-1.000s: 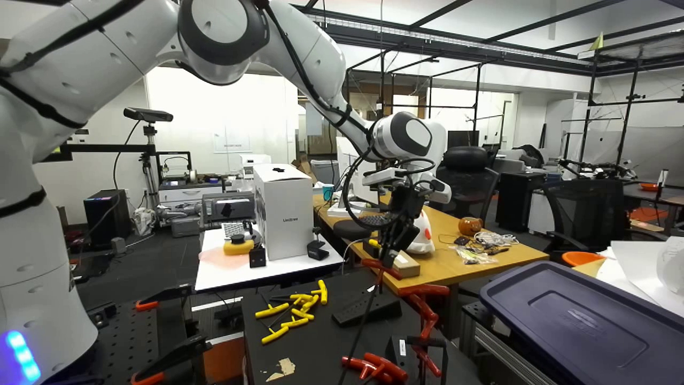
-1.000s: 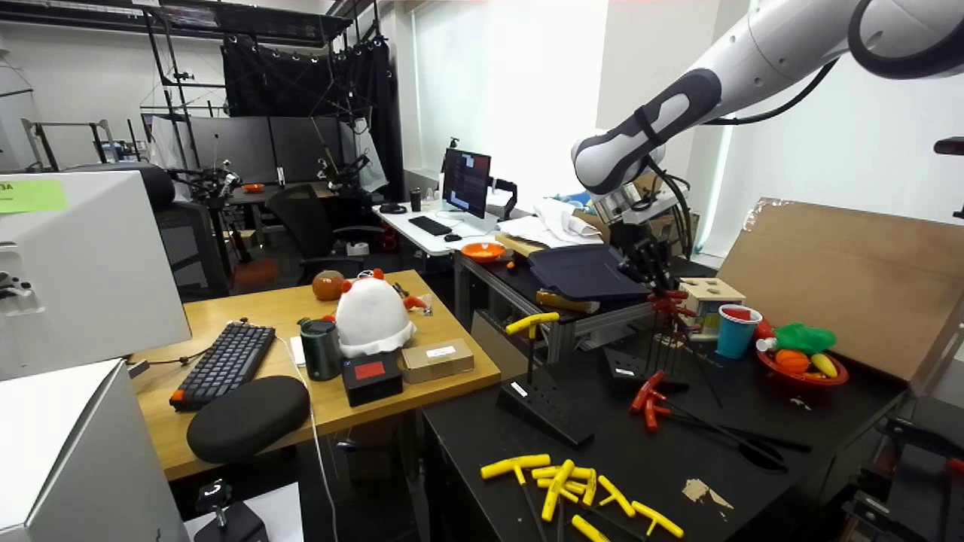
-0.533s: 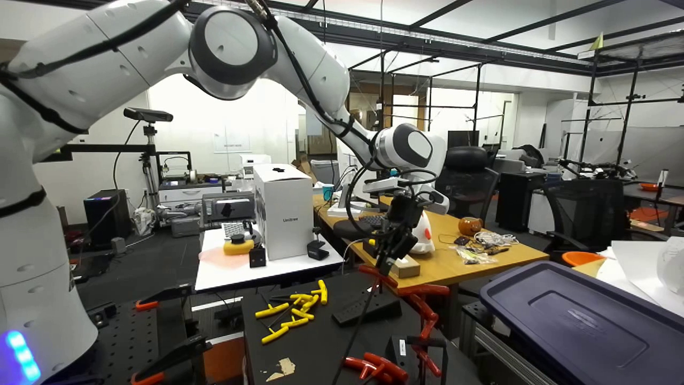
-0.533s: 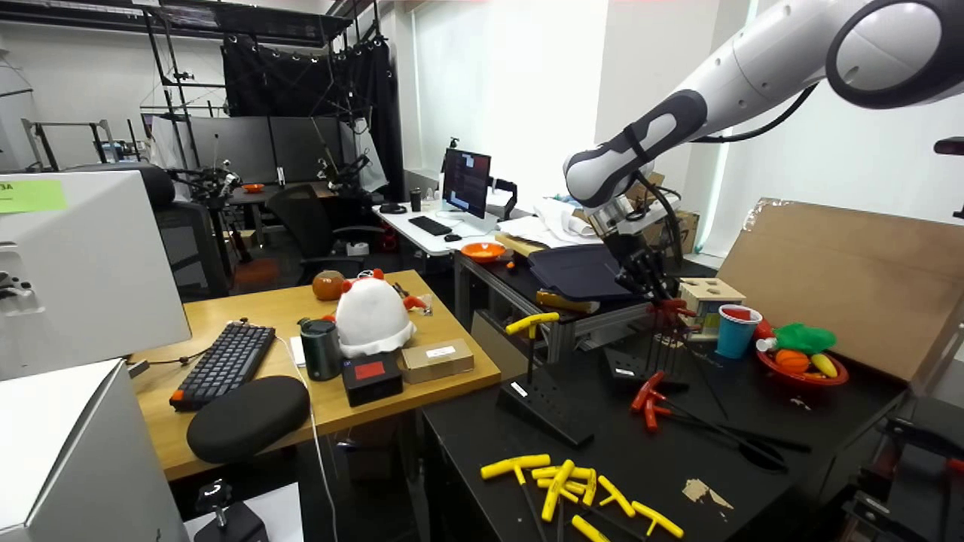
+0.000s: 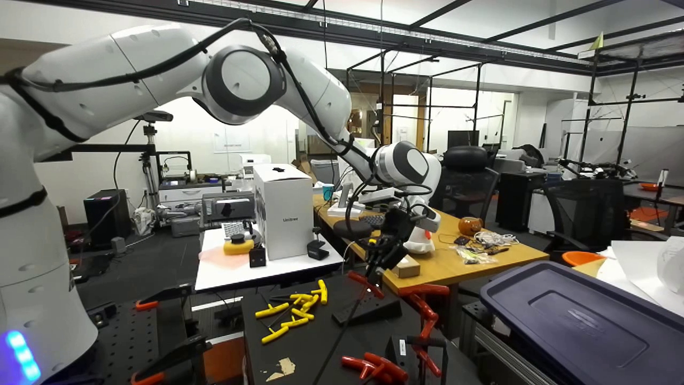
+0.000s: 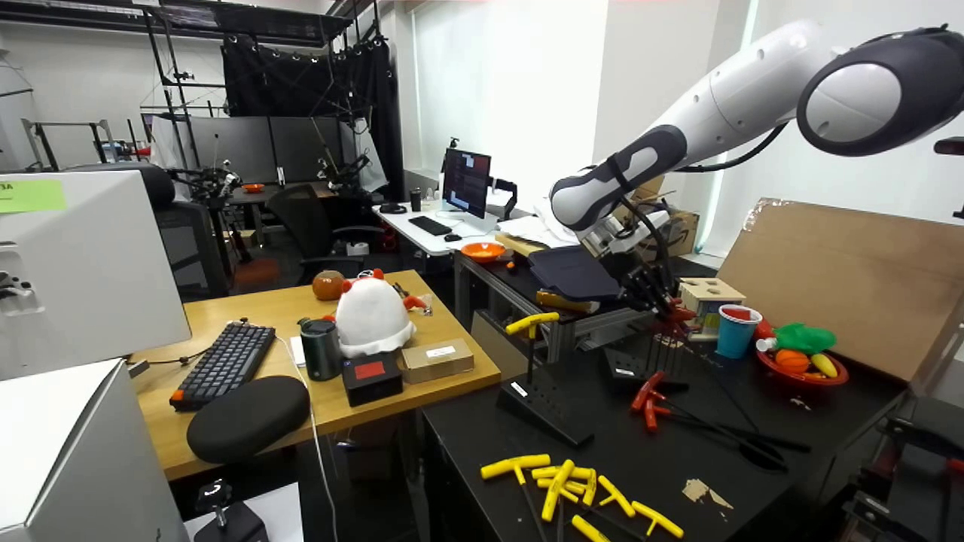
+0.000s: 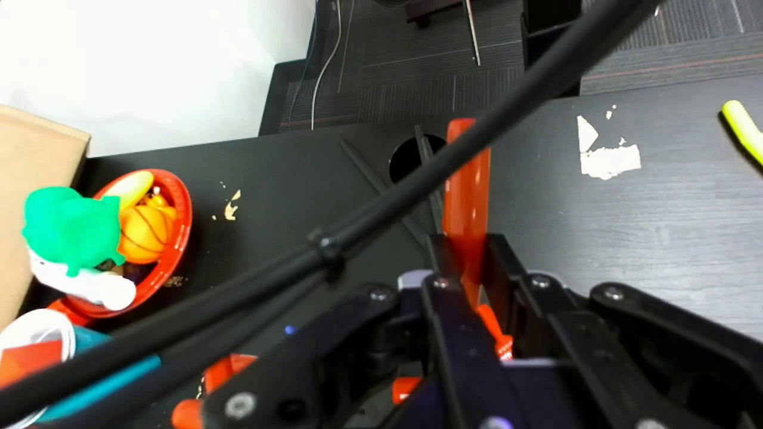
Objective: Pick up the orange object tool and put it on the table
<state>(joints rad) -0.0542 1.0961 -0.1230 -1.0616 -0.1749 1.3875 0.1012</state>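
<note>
My gripper (image 7: 468, 253) is shut on the orange tool, whose orange-red handle (image 7: 468, 190) stands between the fingertips in the wrist view. In an exterior view the gripper (image 5: 372, 271) points down at that handle (image 5: 360, 283), and the long dark shaft (image 5: 339, 339) slants down left, out of frame. Whether its lower tip touches anything, I cannot tell. Other red handles (image 6: 649, 399) lie on the black-topped bench (image 6: 617, 429), and more (image 5: 425, 291) stand upright close to the gripper. The tan wooden-topped table (image 5: 443, 264) stands behind the bench.
Yellow T-handles (image 5: 296, 310) lie spread on the bench near a dark slanted holder (image 6: 553, 414). A red bowl (image 6: 802, 375) of toys, a blue cup (image 6: 736, 331) and a wooden box (image 6: 708, 297) are on its far part. A dark blue lid (image 5: 582, 326) adjoins. A dark cable-like strand (image 7: 274, 280) crosses the wrist view.
The arm has come lower, carrying the held tool down and leftward in an exterior view. The tool now leans more, its shaft swung left. The grip looks the same.
</note>
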